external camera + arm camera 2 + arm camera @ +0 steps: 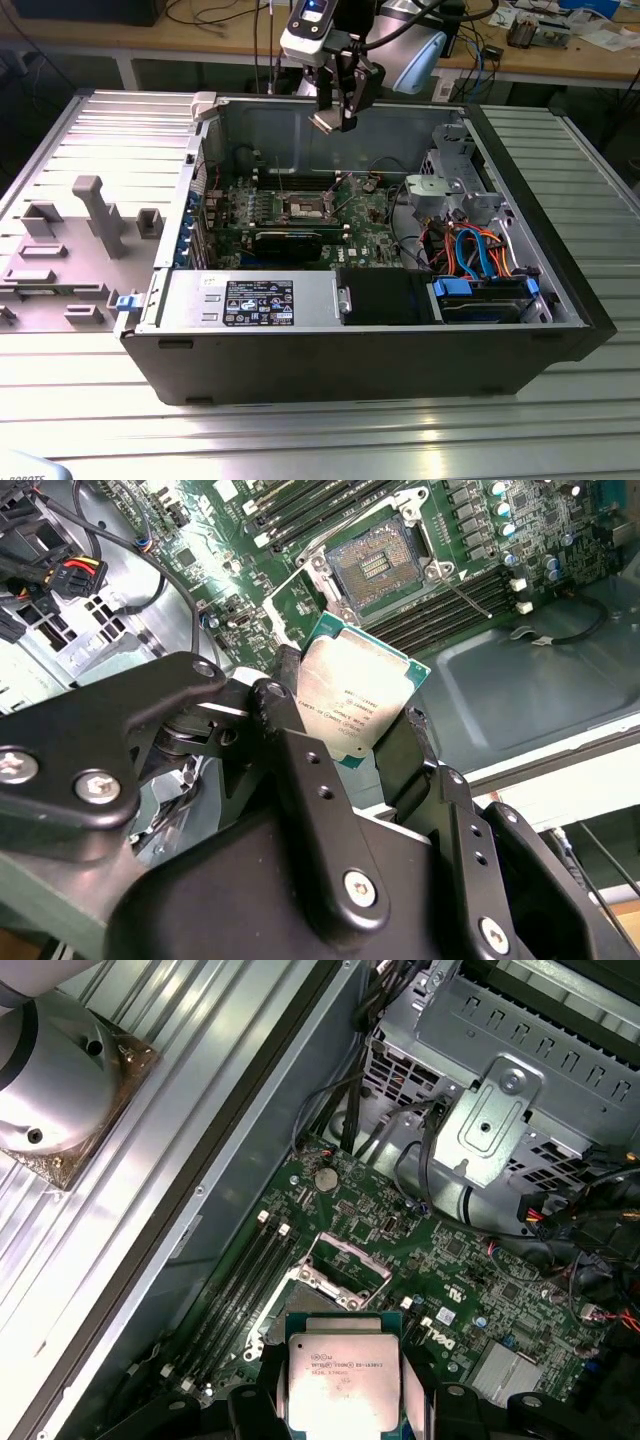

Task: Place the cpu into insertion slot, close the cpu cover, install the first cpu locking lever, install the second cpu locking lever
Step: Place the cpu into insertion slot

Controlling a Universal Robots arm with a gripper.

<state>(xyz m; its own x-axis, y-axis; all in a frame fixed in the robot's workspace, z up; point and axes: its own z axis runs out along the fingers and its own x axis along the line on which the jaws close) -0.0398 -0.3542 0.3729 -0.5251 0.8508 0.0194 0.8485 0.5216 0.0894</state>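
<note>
gripper (350,725): clamped on the cpu (355,700) by two opposite edges, metal top facing the second wrist camera
cpu place: in the air, well above the insertion slot (380,565), not touching it
step: first one, placing the cpu; chip not yet seated
cpu cover (293,582): looks swung up beside the insertion slot, contact field bare
step needs: my read, chip edges squared to the insertion slot and a flat, gentle seat; corner key too small to tell
surface: insertion slot sits on green board in an open computer case (350,360), case on a ribbed metal table (320,430)
room: beyond the insertion slot, wooden workbench (200,50) with cables
</note>
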